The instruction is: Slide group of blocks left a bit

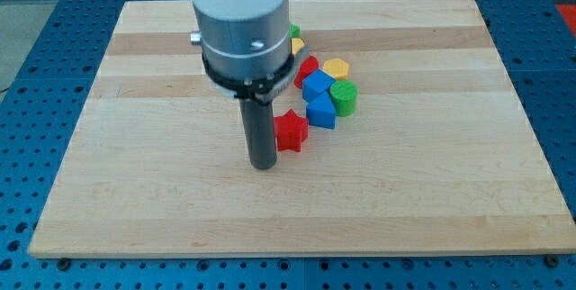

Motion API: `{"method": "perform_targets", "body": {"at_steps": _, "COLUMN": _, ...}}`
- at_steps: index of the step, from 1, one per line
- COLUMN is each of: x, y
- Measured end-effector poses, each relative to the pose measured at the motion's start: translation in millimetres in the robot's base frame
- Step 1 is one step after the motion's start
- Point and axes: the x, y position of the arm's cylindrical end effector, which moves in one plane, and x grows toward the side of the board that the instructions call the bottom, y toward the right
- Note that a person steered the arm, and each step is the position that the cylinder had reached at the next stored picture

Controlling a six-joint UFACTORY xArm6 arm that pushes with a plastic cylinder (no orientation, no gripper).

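Observation:
A cluster of blocks sits right of the board's middle. A red star block (291, 131) is nearest the view's bottom. Right of it are a blue block (321, 111) and another blue block (316, 85). A green cylinder (343, 96) is at the cluster's right, a yellow block (336, 67) above it. A red block (306, 66) lies left of the yellow one. A second yellow block (297, 46) and a green block (294, 31) peek out beside the arm. My tip (263, 166) rests on the board just left of the red star, close to touching it.
The wooden board (135, 164) lies on a blue perforated table (27, 101). The arm's grey body (238, 20) hides part of the board and the cluster's upper left side.

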Motion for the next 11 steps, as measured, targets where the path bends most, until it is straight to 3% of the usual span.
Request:
{"method": "perform_targets", "body": {"at_steps": 1, "x": 11.1, "y": -7.1}}
{"method": "perform_targets", "body": {"at_steps": 2, "x": 69.9, "y": 59.3}}
{"method": "perform_targets", "body": {"at_steps": 3, "x": 53.3, "y": 153.2}}
{"method": "perform_targets", "body": {"at_steps": 4, "x": -8.9, "y": 198.3}}
{"method": "perform_targets", "body": {"at_steps": 6, "x": -113.8, "y": 195.4}}
{"method": "perform_targets", "body": {"at_steps": 11, "x": -108.0, "y": 98.8}}
